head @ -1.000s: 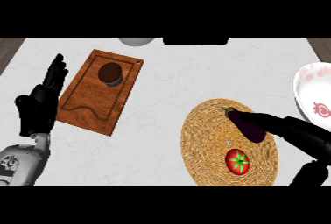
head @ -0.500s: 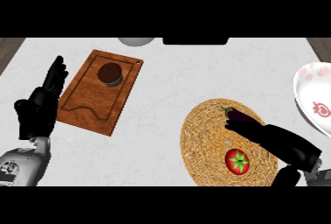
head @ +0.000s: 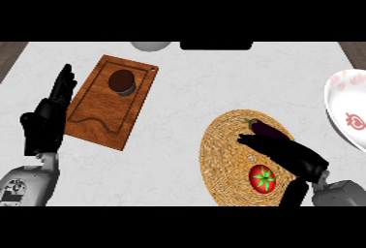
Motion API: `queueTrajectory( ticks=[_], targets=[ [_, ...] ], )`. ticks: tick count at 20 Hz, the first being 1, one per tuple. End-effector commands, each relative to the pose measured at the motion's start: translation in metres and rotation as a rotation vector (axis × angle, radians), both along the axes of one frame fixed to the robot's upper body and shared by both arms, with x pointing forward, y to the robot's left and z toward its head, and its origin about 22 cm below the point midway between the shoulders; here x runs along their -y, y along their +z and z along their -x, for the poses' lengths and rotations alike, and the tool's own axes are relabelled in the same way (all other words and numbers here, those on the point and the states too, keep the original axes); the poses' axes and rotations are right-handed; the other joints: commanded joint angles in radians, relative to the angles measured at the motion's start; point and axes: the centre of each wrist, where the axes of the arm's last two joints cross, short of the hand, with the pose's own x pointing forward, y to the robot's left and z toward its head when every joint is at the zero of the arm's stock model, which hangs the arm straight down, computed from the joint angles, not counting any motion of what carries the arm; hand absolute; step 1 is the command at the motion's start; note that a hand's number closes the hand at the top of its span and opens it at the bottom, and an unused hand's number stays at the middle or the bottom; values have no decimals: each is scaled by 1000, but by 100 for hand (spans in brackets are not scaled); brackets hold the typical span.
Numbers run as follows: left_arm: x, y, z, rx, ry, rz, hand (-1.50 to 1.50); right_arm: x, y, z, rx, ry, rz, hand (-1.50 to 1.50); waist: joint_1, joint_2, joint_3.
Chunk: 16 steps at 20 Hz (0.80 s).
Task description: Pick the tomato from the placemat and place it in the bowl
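A red tomato [head: 262, 178] with a green stem lies on the round woven placemat [head: 223, 160] at the lower right. My right hand [head: 289, 154] hovers over the mat just above and right of the tomato, fingers stretched toward the upper left, open and holding nothing. Its fingertips partly cover a dark purple eggplant [head: 263, 128] on the mat's far side. The white bowl [head: 346, 114] with red markings sits at the right edge, partly cut off. My left hand [head: 46, 118] rests open at the left edge, fingers up.
A wooden cutting board [head: 107, 114] lies at the left centre with a small dark brown cup [head: 122, 82] on its far end. A grey round object [head: 150, 46] and a dark object [head: 216, 45] sit at the counter's far edge.
My right hand has moved down and slightly left over the placemat, covering more of the eggplant and coming closer to the tomato. The left hand stayed still.
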Motion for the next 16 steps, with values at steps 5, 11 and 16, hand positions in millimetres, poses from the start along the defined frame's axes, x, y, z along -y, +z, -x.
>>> queueTrajectory(
  ticks=[5, 11, 16],
  targets=[
    [-14, -13, 5, 4, -1, -7, 0, -10, -24, -3, 26, 106, 54, 150, 2, 2, 2],
    [1, -19, 12, -4, 6, -4, 0, -24, -33, -12, 112, 106, 2, 150, 2, 2, 1],
    [-6, -13, 11, 8, 7, -12, 0, -14, -22, -3, 116, 85, -55, 150, -1, 1, 1]
  ],
)
